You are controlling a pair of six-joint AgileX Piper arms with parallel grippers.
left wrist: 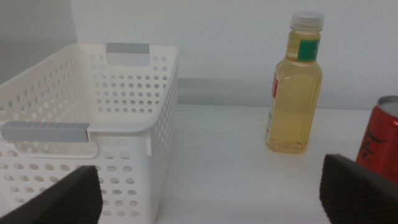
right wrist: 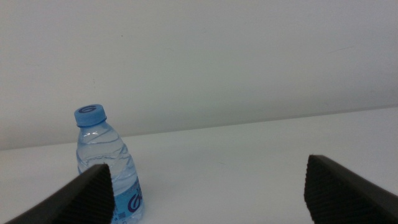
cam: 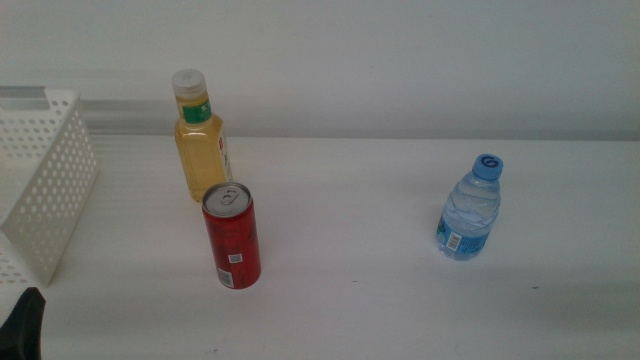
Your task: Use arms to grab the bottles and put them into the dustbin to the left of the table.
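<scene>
Two grippers wait at the near side of the table, and neither holds anything. The left gripper [left wrist: 211,193] has its dark jaws spread wide apart, with bare tabletop between them; in the middle view only a black corner of it [cam: 25,322] shows at the bottom left edge. Seen from the left wrist, the dustbin [left wrist: 124,106], a white basket with rows of round holes and grey handle strips, stands upright just ahead of one jaw, and no bottle shows inside the part that is visible. Past the other jaw stands the red can [left wrist: 380,140], partly cut off by the picture's edge, and farther back the tall yellow-liquid bottle [left wrist: 295,87] with its white cap and green neck label, upright near the wall.

The right gripper [right wrist: 208,193] is likewise open, its jaws wide apart over empty white surface, and it is out of the middle view. The small water bottle [right wrist: 109,168] with the blue cap stands upright just beyond one of its jaws, untouched.

In the middle view the dustbin [cam: 45,190] sits at the table's [cam: 350,300] left edge. The yellow bottle [cam: 198,140] stands near it, with the can [cam: 232,238] just in front. The water bottle [cam: 470,210] stands alone, well apart on the right.
</scene>
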